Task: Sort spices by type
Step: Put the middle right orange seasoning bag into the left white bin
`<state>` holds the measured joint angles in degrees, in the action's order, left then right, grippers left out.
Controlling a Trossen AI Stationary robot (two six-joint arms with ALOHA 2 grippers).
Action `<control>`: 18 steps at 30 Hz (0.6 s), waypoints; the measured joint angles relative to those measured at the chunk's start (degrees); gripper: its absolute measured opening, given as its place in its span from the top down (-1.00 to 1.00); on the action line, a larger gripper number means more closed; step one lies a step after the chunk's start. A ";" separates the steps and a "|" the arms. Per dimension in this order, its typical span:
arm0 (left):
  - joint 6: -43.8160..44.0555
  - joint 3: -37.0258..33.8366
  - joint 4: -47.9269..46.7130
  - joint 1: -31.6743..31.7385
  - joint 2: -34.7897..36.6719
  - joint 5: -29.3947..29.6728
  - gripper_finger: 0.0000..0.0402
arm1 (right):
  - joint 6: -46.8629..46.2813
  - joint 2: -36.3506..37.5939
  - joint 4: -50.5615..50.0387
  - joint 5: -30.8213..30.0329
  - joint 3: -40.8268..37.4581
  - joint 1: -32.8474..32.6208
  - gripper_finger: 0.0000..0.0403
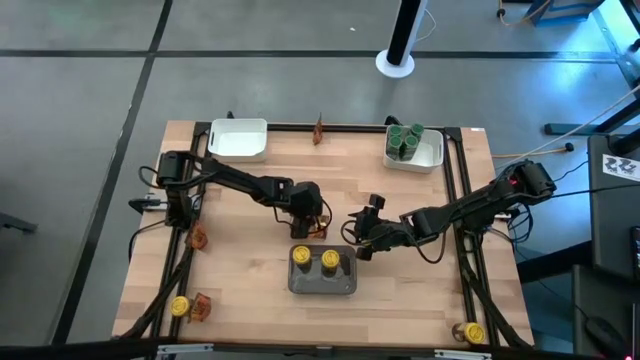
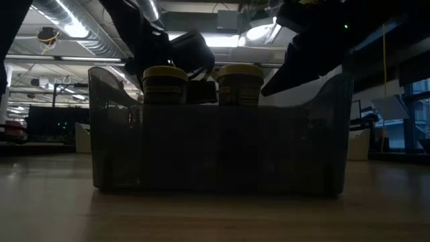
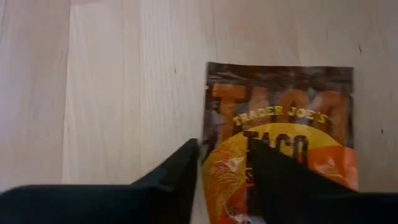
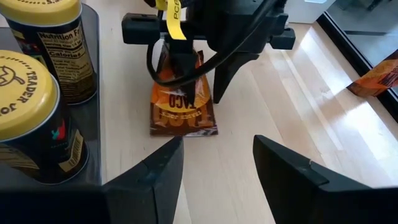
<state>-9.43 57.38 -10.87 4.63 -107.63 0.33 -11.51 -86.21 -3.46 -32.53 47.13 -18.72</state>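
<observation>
A crinkly reddish-orange packet (image 3: pixel 280 124) lies flat on the wooden table just beyond the grey tray (image 1: pixel 322 283). My left gripper (image 3: pixel 224 149) is down on it from above and closing on it. My right gripper (image 4: pixel 217 146) hangs open over bare table to the packet's right, by the grey tray's far right corner, holding nothing. Two yellow-lidded jars (image 1: pixel 300 257) (image 1: pixel 330 260) stand in the grey tray. Green-lidded jars (image 1: pixel 405 138) stand in the white tray (image 1: pixel 432 158) at the far right. My left gripper comes at the packet slanting down from the table's left. One finger (image 3: pixel 183 168) stands at the packet's side edge and the other (image 3: pixel 273 171) on its printed face. The strip between them (image 3: pixel 227 168) bulges up. The packet's far end (image 3: pixel 280 78) lies on the table.
An empty white tray (image 1: pixel 238 138) stands at the far left. Loose packets lie at the far edge (image 1: pixel 318 128), the left edge (image 1: pixel 197 238) and the near left (image 1: pixel 202 306). Single yellow-lidded jars stand near left (image 1: pixel 180 306) and near right (image 1: pixel 472 332).
</observation>
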 joint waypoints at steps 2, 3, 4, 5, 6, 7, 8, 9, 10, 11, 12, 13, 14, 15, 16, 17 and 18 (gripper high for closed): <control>-1.11 -0.41 -0.01 0.04 -0.02 -0.38 0.52 | 0.00 0.00 0.00 0.00 0.00 0.00 0.03; -1.55 -0.54 -0.03 0.04 -0.02 -0.47 0.61 | 0.00 0.00 0.00 0.00 0.00 -0.01 0.03; -1.73 -0.54 -0.15 0.02 -0.06 -0.43 0.70 | 0.00 0.00 0.00 0.01 0.00 -0.01 0.03; -1.75 -0.54 -0.24 0.02 -0.07 -0.43 0.79 | 0.00 0.00 0.00 0.00 0.00 -0.01 0.03; -1.85 -0.56 -0.25 0.04 -0.10 -0.39 0.87 | 0.00 0.01 0.00 0.00 0.00 0.00 0.03; -2.27 -0.56 -0.25 0.05 -0.11 -0.38 0.93 | 0.00 0.02 0.00 0.00 0.00 -0.01 0.03; -2.83 -0.59 -0.28 0.06 -0.11 -0.38 0.96 | 0.00 0.02 -0.02 0.00 0.00 0.00 0.03; -3.03 -0.59 -0.30 0.06 -0.11 -0.36 0.96 | 0.00 0.02 -0.02 0.00 0.00 0.00 0.03; -3.06 -0.59 -0.31 0.03 -0.11 -0.31 0.96 | 0.00 0.02 -0.02 0.00 0.00 0.00 0.03; -3.06 -0.61 -0.36 -0.04 0.15 -0.19 0.98 | 0.00 0.02 -0.02 0.00 0.00 0.00 0.03; -3.05 -0.65 -0.48 -0.17 0.55 0.11 0.98 | 0.00 0.02 -0.03 0.00 0.00 0.00 0.03; -3.06 -0.72 -0.60 -0.39 0.83 0.72 0.99 | 0.00 0.02 -0.03 0.02 0.00 0.00 0.03; -3.04 -0.79 -0.85 -0.62 1.44 1.33 0.99 | 0.00 0.02 -0.02 0.04 0.00 -0.01 0.03; -2.98 -0.97 -1.48 -0.90 2.12 1.81 0.99 | 0.00 0.02 -0.05 0.07 0.00 0.00 0.03; -2.94 -1.08 -2.25 -1.13 2.97 2.39 0.99 | 0.00 0.02 -0.11 0.09 0.00 0.00 0.03; -2.88 -1.22 -2.71 -1.40 3.83 2.93 0.99 | 0.00 0.02 -0.09 0.09 0.02 0.00 0.03; -2.69 -1.24 -2.64 -1.72 4.83 3.61 1.00 | 0.00 0.02 -0.12 0.13 0.00 0.00 0.03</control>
<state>-12.12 56.14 -13.51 2.91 -102.81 3.93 -11.51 -86.19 -3.59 -32.40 47.13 -18.72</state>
